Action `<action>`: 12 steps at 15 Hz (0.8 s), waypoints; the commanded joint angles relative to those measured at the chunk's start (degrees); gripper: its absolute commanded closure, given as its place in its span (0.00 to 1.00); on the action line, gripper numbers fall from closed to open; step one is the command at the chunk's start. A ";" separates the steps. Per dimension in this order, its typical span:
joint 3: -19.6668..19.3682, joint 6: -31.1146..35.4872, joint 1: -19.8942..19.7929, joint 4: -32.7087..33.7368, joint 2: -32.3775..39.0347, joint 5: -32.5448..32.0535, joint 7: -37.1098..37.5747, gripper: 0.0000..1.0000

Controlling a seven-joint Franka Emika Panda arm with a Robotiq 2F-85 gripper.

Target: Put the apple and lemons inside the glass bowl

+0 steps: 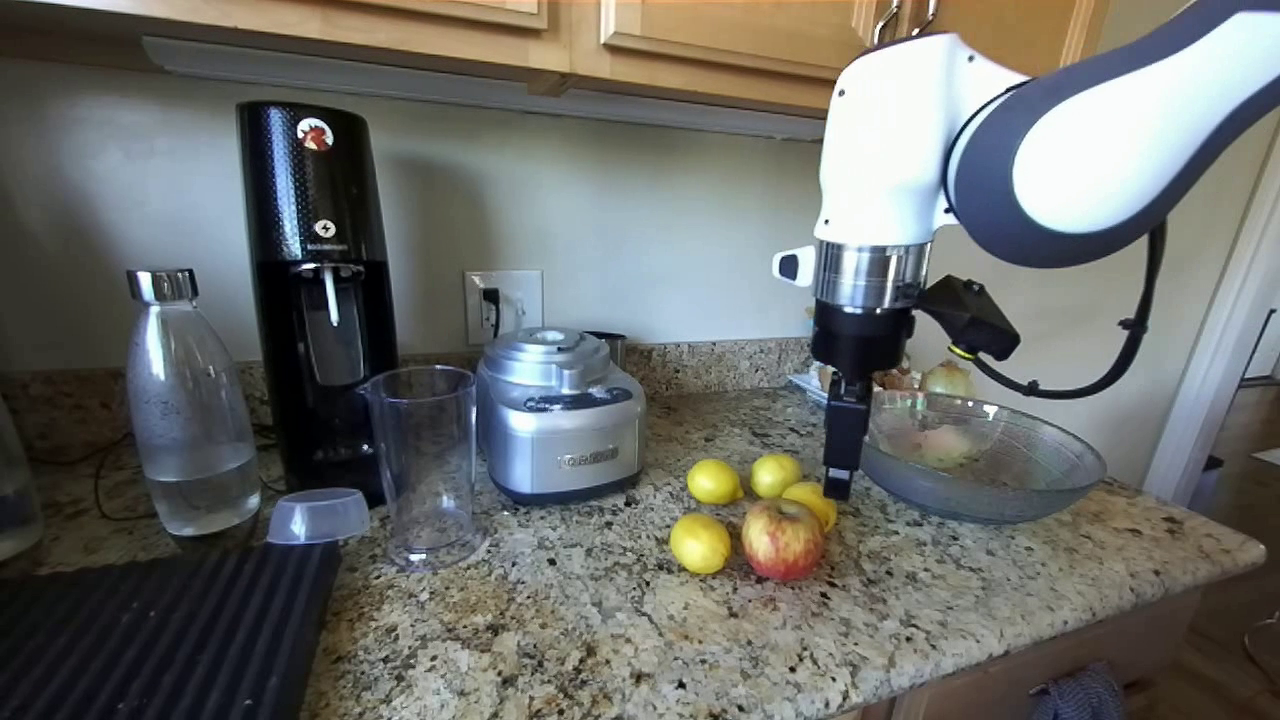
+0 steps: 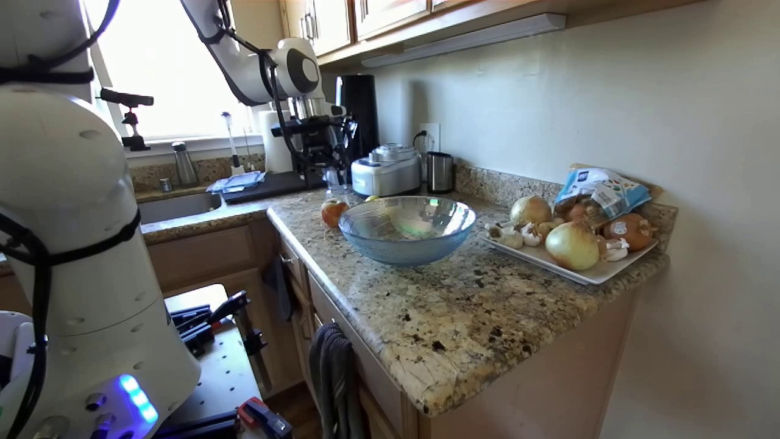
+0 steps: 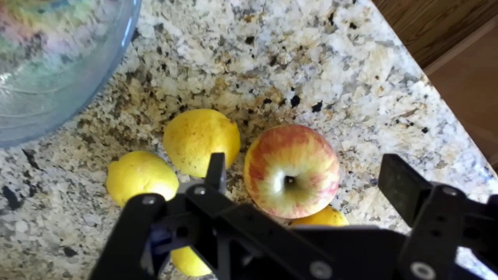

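Observation:
The red-yellow apple [image 1: 783, 540] stands on the counter with several yellow lemons close around it, such as a lemon [image 1: 700, 543] and another lemon [image 1: 714, 482]. The apple also shows in an exterior view [image 2: 333, 212] and in the wrist view [image 3: 291, 171]. The wide glass bowl [image 1: 985, 500] stands beside the fruit; no fruit shows inside it. It also shows in an exterior view [image 2: 408, 249]. My gripper [image 3: 305, 171] is open and empty above the fruit. In the wrist view the apple appears between the fingers, nearer the left one. The gripper partly hides two lemons there.
A clear pitcher [image 1: 425, 500], a food processor [image 1: 570, 440] and a black soda machine [image 1: 270, 190] stand along the wall side. A plate [image 2: 585, 277] of onions and garlic lies beyond the bowl. The counter's front edge [image 3: 424, 77] runs near the apple.

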 commanded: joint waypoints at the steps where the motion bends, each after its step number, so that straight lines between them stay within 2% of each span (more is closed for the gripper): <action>1: -2.13 3.66 1.67 4.05 6.94 -2.23 -8.76 0.00; 6: -2.13 3.77 1.96 9.21 13.31 -2.32 -18.09 0.00; 12: -1.87 4.46 2.23 10.63 15.29 -2.30 -24.09 0.00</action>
